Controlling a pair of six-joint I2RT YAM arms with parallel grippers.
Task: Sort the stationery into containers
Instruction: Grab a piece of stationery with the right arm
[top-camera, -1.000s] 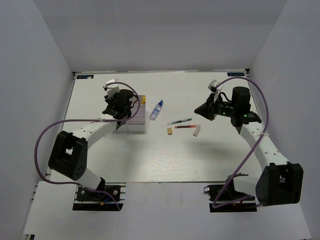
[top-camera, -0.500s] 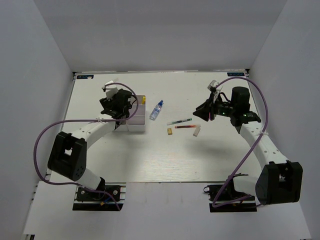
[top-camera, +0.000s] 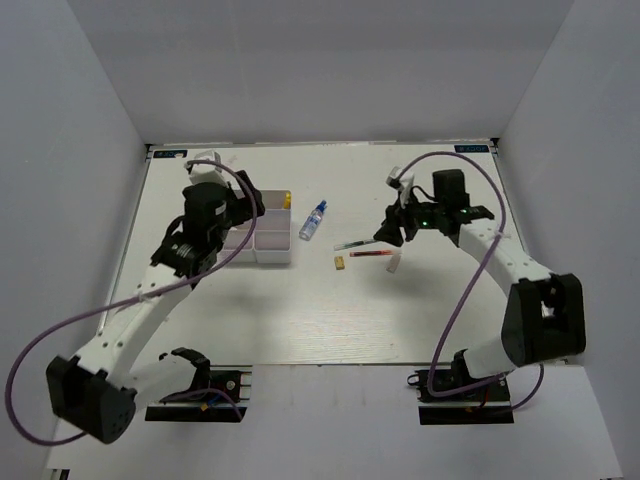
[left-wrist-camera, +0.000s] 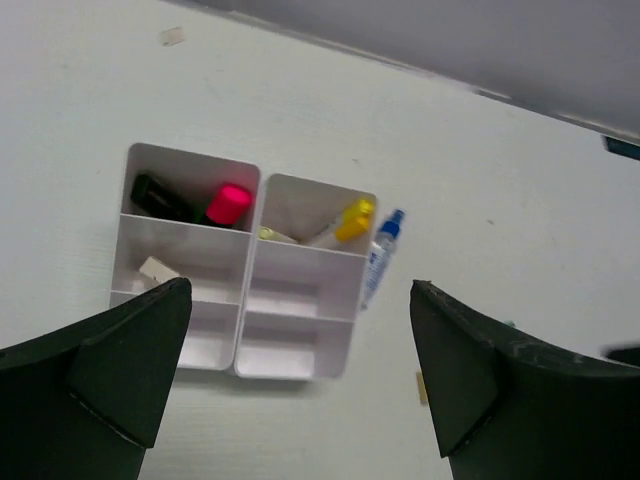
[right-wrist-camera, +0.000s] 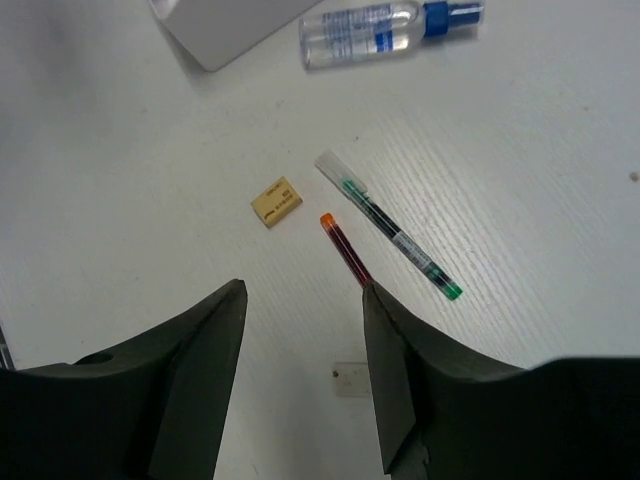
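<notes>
Right fingers (right-wrist-camera: 400, 390) cover end of red pen (right-wrist-camera: 345, 252)

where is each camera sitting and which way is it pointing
top external: above and behind the robot, looking down on the table; left arm and right arm show.
left wrist: high over the divided box, facing down; its dark jaws fill the bottom corners.
right wrist: low over the green pen and red pen, facing down; jaws at bottom.
shared: the blue-capped bottle shows in all three.
</notes>
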